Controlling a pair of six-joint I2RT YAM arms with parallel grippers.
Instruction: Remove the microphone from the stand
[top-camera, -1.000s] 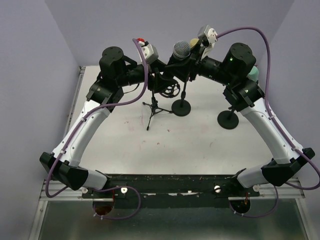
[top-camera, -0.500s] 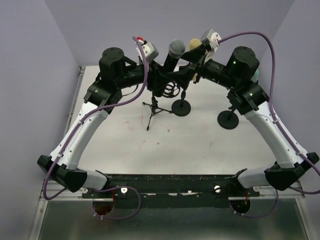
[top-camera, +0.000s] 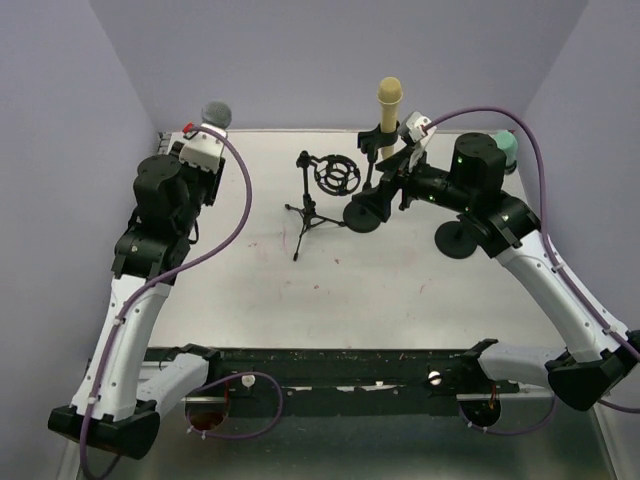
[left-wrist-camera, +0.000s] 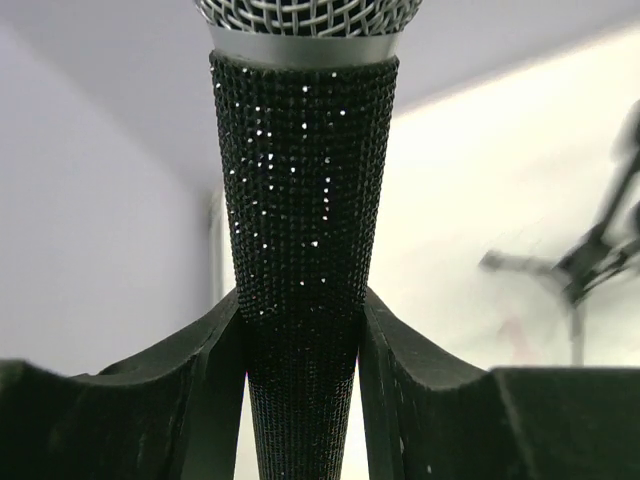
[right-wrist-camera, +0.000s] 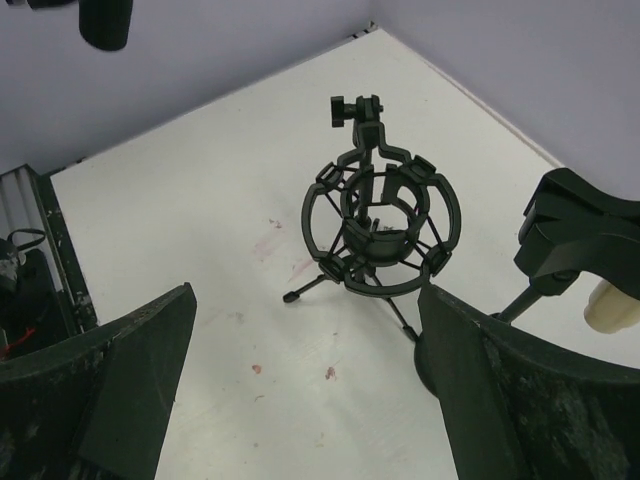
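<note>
Clearly left gripper (left-wrist-camera: 303, 345) clamps microphone (left-wrist-camera: 303, 170), head cut off at frame top; right gripper (right-wrist-camera: 305, 395) spread wide before stand (right-wrist-camera: 376, 243).

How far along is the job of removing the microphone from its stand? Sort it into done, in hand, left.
Done: the shock mount on the tripod stand is empty, and the black microphone is clear of it.
In hand: the left gripper clamps the microphone's handle, off to the left side. The right gripper is open and empty.
Left: probably only putting it down.
</note>
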